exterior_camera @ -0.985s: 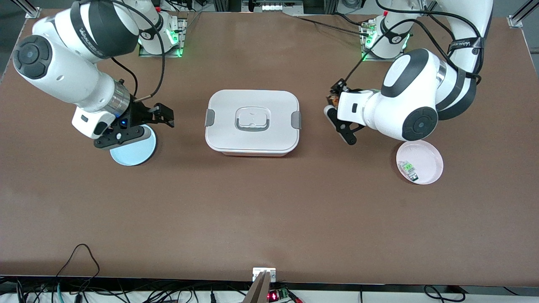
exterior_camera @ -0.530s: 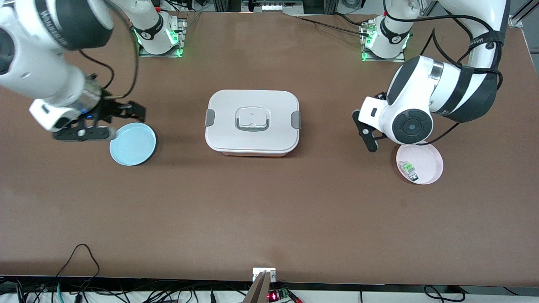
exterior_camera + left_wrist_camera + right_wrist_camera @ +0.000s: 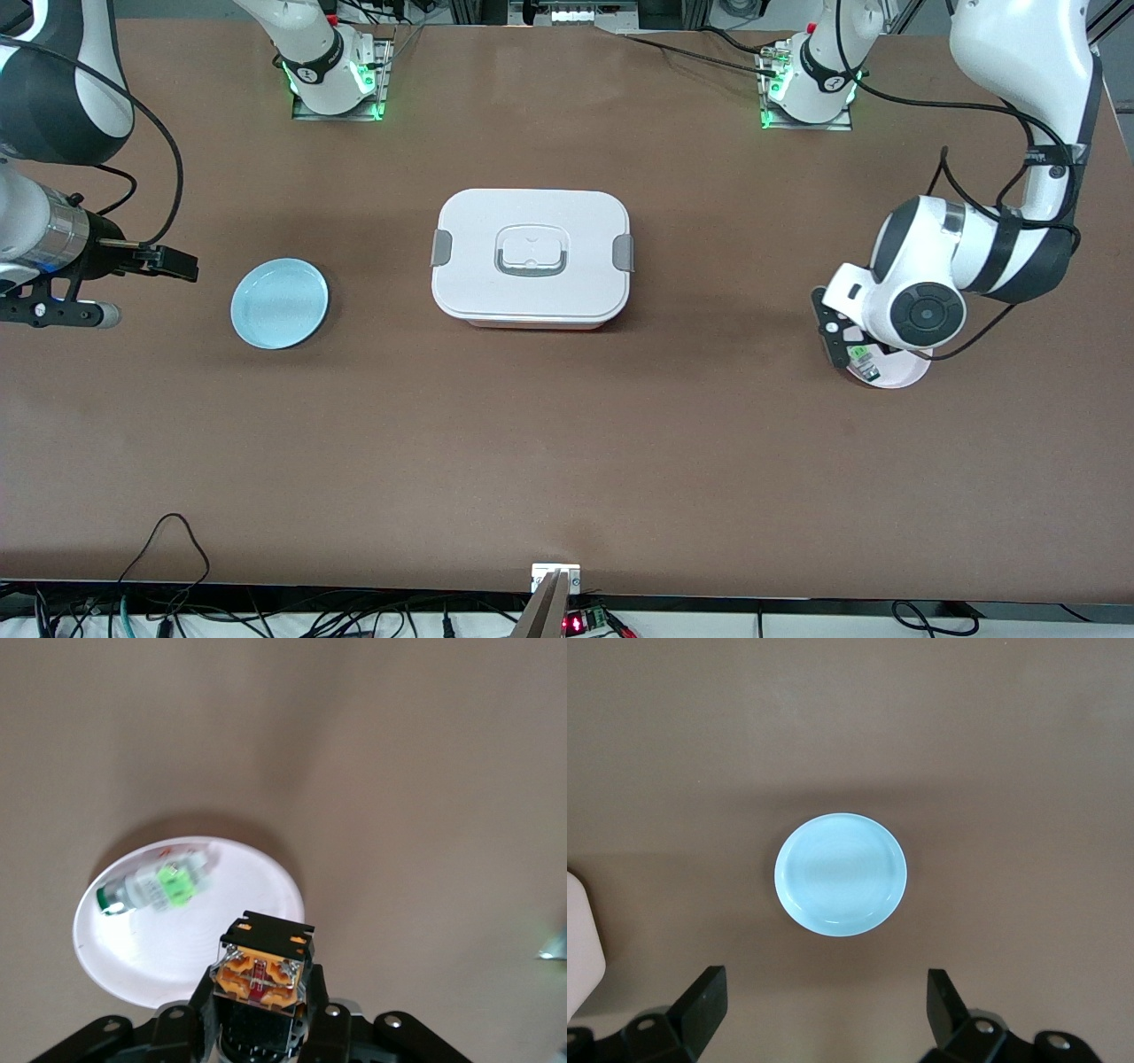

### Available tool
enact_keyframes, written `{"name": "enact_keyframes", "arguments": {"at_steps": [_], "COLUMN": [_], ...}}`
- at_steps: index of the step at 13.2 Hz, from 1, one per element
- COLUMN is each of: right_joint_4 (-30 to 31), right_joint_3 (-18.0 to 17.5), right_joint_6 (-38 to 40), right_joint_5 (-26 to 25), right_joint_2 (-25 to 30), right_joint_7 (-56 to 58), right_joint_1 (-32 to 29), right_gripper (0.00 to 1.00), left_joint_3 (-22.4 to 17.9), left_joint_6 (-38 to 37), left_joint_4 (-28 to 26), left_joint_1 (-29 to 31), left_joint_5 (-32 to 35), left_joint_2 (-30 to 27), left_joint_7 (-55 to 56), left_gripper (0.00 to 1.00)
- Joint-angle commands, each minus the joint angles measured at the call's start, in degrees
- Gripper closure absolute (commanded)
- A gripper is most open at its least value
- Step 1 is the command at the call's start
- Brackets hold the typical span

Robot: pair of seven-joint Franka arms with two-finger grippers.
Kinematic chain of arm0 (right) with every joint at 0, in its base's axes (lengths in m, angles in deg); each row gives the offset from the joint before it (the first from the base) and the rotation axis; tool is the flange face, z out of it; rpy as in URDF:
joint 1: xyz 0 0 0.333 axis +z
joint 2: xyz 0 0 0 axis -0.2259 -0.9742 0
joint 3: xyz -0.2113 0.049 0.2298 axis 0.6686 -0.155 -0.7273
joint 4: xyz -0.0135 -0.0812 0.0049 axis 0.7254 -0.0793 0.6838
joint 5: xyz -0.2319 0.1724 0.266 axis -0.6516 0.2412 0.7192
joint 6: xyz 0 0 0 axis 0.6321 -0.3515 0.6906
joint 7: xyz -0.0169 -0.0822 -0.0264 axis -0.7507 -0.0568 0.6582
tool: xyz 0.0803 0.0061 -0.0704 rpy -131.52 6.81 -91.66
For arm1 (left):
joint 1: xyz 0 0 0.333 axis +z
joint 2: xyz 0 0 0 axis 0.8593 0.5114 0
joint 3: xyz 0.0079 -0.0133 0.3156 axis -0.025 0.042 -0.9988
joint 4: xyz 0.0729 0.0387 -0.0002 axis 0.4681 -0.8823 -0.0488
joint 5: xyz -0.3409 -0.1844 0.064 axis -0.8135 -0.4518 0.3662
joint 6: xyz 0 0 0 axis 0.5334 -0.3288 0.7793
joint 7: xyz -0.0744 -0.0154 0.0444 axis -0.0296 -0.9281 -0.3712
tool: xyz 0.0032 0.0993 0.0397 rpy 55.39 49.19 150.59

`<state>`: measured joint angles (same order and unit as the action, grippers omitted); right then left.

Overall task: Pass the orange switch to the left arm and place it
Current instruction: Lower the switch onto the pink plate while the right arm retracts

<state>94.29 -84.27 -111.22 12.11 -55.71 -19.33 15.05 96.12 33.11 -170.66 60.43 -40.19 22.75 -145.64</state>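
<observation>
In your front view the left arm's wrist hides most of the pink plate point(image 3: 897, 379), and the orange switch point(image 3: 262, 967) cannot be seen there at all. The left wrist view's edge cuts off the switch's lower body between the clamped fingers. The right gripper point(image 3: 80, 288) runs off the front view's edge.

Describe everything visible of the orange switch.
The orange switch is a small blocky component with a black body and an orange and brass-coloured end carrying metal contacts, seen end-on in the left wrist view. It is clamped in the left hand, whose black fingers press its sides. It hangs in the air over the edge of the pink plate, apart from the green-and-clear component lying in that plate. The cap cannot be seen.
</observation>
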Motion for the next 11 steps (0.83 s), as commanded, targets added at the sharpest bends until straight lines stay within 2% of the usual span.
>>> {"name": "enact_keyframes", "arguments": {"at_steps": [1,3,5,8,10,11], "right_joint_4": [1.11,1.03,0.85,0.59,0.59,0.5], "right_joint_3": [-0.23,-0.23,-0.23,0.29,1.96,2.05], "right_joint_6": [-0.79,-1.23,-2.45,-1.94,-0.18,-0.09], "right_joint_5": [-0.75,-0.66,-0.14,1.27,1.53,1.53], "right_joint_2": [0.85,0.94,0.76,1.29,4.09,4.28], "right_joint_7": [-0.26,-0.26,0.17,1.66,5.62,5.36], "right_joint_1": [0.12,0.12,-0.05,-0.14,-0.06,-0.06], "right_gripper": [0.0,0.0,0.0,0.0,0.0,0.0], "left_joint_3": [0.65,0.65,0.65,0.65,0.65,0.65], "left_joint_6": [9.45,16.57,20.63,23.11,23.37,23.81], "left_joint_4": [-7.02,-10.54,-11.17,-11.17,-11.17,-11.08], "left_joint_1": [4.07,6.8,9.35,11.38,11.47,11.56], "left_joint_5": [4.2,5.0,5.09,5.09,5.09,5.09], "left_joint_2": [-1.73,-1.3,0.97,3.44,4.15,4.33], "left_joint_7": [-1.48,-4.18,-6.48,-7.98,-7.98,-8.07], "left_gripper": [1.0,1.0,1.0,1.0,1.0,0.5]}}
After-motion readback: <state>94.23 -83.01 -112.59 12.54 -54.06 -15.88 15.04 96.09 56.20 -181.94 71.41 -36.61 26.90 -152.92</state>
